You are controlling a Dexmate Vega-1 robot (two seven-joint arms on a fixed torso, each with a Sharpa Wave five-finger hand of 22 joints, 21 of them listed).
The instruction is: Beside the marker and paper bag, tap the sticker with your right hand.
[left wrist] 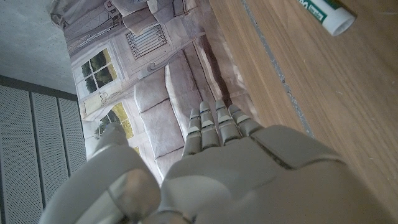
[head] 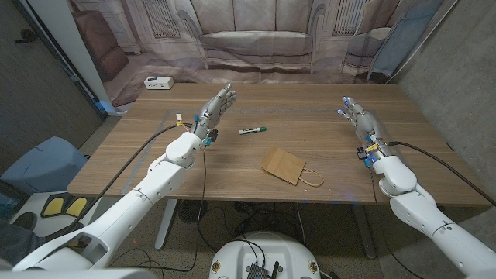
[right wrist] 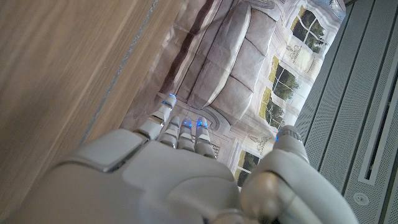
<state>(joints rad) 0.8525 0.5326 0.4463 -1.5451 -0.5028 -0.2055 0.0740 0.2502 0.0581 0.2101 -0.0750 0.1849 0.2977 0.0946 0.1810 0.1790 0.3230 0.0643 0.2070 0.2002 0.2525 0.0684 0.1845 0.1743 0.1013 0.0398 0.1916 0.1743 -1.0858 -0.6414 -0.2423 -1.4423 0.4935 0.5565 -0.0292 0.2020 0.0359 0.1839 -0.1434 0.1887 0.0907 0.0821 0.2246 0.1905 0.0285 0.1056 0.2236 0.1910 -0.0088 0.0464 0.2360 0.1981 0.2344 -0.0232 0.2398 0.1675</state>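
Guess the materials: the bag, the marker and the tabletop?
Paper bag: brown kraft paper, matte, with a crease and a thin loop handle. Marker: likely smooth plastic, a white barrel with green printing and a dark green end; the left wrist view shows a slight sheen. Table: wood-grain planks, satin finish; solid wood or laminate can't be told.

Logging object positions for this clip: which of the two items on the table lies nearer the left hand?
The marker; it lies close beside the left hand, whereas the paper bag sits nearer the table's front edge.
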